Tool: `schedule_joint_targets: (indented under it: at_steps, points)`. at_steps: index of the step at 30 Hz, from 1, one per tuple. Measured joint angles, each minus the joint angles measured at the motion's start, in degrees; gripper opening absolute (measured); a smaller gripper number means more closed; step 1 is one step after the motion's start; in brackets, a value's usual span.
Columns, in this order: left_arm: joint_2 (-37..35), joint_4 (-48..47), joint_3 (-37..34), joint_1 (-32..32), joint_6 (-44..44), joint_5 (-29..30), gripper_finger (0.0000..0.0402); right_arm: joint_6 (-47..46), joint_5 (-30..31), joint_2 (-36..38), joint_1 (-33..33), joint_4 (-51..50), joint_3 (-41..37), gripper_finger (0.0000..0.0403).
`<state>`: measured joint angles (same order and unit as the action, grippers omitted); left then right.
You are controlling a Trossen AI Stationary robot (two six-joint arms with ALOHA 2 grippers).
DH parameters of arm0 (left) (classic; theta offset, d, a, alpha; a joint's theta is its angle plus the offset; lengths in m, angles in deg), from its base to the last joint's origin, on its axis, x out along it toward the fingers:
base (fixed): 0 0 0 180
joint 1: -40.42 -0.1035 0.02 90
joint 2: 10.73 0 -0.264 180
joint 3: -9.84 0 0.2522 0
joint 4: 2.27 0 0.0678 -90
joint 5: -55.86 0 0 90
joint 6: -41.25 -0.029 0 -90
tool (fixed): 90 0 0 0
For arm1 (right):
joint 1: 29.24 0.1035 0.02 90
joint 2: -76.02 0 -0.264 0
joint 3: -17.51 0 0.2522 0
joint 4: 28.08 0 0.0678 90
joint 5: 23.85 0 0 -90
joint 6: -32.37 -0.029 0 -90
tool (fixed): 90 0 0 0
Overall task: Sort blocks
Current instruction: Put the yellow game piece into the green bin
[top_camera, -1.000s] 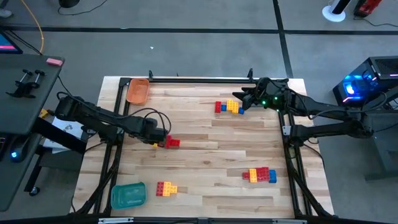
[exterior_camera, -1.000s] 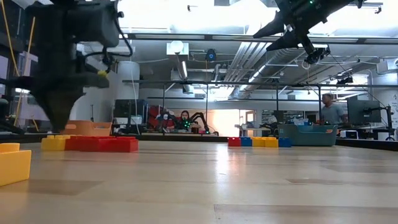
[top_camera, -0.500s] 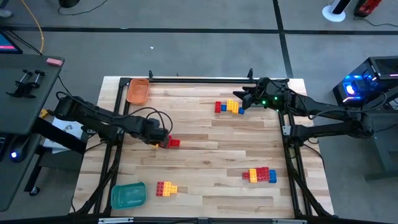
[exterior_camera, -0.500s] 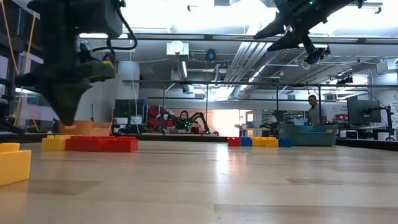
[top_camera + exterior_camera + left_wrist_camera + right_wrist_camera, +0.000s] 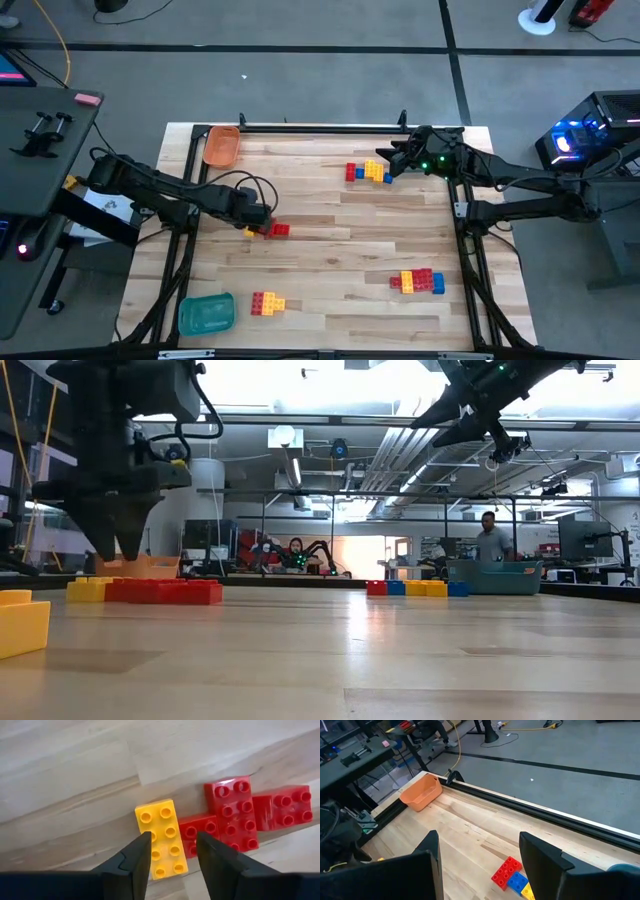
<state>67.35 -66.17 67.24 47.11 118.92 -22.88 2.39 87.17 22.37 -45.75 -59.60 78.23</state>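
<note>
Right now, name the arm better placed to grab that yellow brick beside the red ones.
Left. Its hand hangs open right over the yellow brick. The right hand hovers by another cluster across the table.

The middle of the desk [image 5: 330, 250] lies bare between four brick clusters, giving a wide lane across it. The left tool [image 5: 262, 226] hangs low over the yellow brick [image 5: 162, 839], fingers parted to either side of it; the red bricks [image 5: 235, 815] touch that brick on one flank and crowd that finger. The right tool [image 5: 392, 160] sits raised, fingers spread, beside the far cluster [image 5: 369, 172]. The orange tray [image 5: 221, 146] and teal tray [image 5: 206, 314] block the left-side corners; a black rail [image 5: 320, 126] bounds the far edge.
</note>
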Motion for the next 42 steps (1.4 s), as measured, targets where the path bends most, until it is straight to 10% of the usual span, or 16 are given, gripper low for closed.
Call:
schedule_joint_targets:
  at_steps: [7,31,42]
  points:
    - [1.2,-0.6,0.0,-0.3,1.8,-0.2,0.0014,0.0,0.0,0.0,0.0,0.0,0.0,0.0157]
    - [3.3,-2.7,-3.2,-0.1,2.3,-1.6,0.0,-0.2,0.0,0.0,0.0,-0.1,0.0,0.0157]
    - [-6.3,-12.9,-0.9,0.5,3.7,1.8,0.0,-0.1,0.0,0.0,0.0,-0.1,0.0,0.0157]
